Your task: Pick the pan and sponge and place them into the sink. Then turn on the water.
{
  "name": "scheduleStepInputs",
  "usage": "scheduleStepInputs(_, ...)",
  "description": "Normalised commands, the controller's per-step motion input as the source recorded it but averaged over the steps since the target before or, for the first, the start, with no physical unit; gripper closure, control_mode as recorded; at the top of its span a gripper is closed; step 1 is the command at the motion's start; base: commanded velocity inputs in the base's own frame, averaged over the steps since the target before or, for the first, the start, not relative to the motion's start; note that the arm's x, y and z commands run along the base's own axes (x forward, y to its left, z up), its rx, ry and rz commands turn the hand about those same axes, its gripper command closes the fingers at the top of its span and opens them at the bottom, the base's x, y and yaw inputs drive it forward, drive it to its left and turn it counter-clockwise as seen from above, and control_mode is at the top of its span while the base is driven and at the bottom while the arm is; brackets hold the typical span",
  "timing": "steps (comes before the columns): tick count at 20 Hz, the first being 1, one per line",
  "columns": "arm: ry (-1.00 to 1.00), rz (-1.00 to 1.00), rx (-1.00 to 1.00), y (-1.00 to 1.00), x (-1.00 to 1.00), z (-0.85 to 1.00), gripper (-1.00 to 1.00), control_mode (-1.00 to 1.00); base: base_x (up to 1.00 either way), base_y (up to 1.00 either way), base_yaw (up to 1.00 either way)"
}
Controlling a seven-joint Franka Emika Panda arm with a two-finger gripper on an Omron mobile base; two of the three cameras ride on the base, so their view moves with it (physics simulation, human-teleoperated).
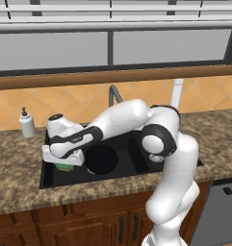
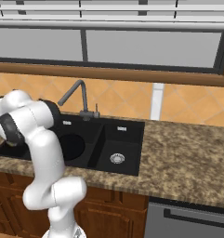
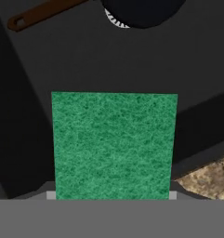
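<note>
**Hand view: sponge clamped over the sink's edge**

Your end effector pinches the sponge above the sink. Counter shows close beside it; release here and it could catch the rim. The pan lies just ahead.

The white Franka arm with dark joints reaches forward and left, elbow bent, wrist turned down. Its two-finger gripper points downward, jaws closed on a green rectangular sponge.

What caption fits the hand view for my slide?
Green sponge between the gripper fingers above the black sink, the pan already inside.
</note>
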Motion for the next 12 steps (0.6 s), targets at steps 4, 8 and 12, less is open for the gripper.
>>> scheduleStepInputs(4,0.13,0.00,0.00,-0.70,0.25,0.02,1.00,-1.00,0.00,0.00,0.00)
scheduleStepInputs(8,0.11,0.00,0.00,-0.54,0.20,0.00,1.00,-1.00,0.00,0.00,0.00)
scheduleStepInputs(12,0.10,0.00,0.00,-0.44,0.33,0.00,1.00,-1.00,0.00,0.00,0.00)
